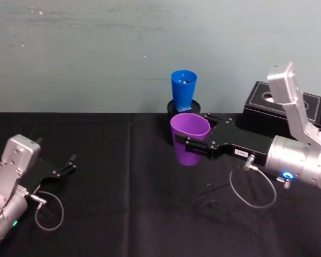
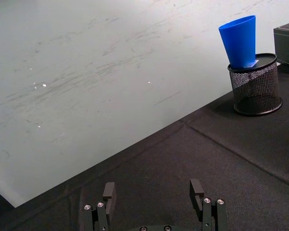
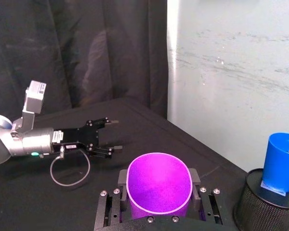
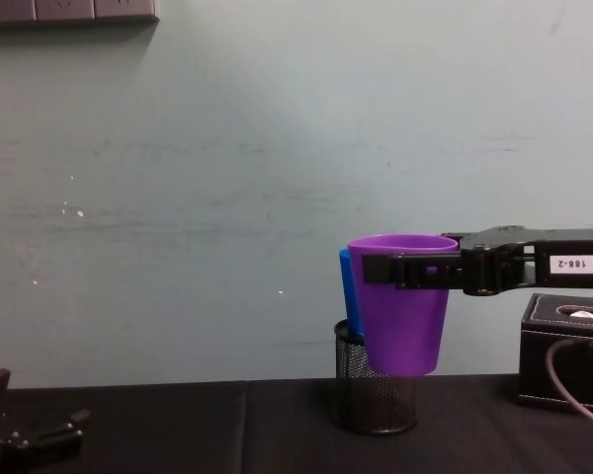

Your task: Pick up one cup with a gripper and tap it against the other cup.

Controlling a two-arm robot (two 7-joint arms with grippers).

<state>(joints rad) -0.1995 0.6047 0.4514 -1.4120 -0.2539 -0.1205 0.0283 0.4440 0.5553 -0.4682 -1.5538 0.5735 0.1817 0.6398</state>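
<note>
R gripper (image 1: pixel 195 147) (image 3: pixel 159 211) (image 4: pixel 405 269), long, black, flat jaws, white "188-2" label (image 4: pixel 571 264) on its side, reaches in from the right on a silver-grey arm; jaws partly closed, pinching the purple cup (image 1: pixel 191 128) (image 3: pixel 159 185) (image 4: pixel 405 326) from both sides just under the rim; cup upright, mouth up, held up in the air w/ its base clear of the black tablecloth (image 1: pixel 123 203). Just behind it is the blue cup (image 1: pixel 183 88) (image 2: pixel 239 41) (image 3: pixel 282 161) (image 4: pixel 346 291), standing in a black mesh pen holder (image 1: pixel 171 107) (image 2: pixel 256 86) (image 3: pixel 260 207) (image 4: pixel 376 400) near the wall, leaning a bit; in chest view the purple cup covers most of the blue one, only a sliver showing at its left; right wrist view shows a gap betw. the two, so not touching. Black box (image 1: pixel 257 104) (image 4: pixel 563 355) sits on the cloth further to the right, by the wall. L gripper (image 1: pixel 72 163) (image 2: pixel 152 192) (image 3: pixel 116 134) is well apart on the left side of the table, low over the cloth, fingers spread, nothing between them.
</note>
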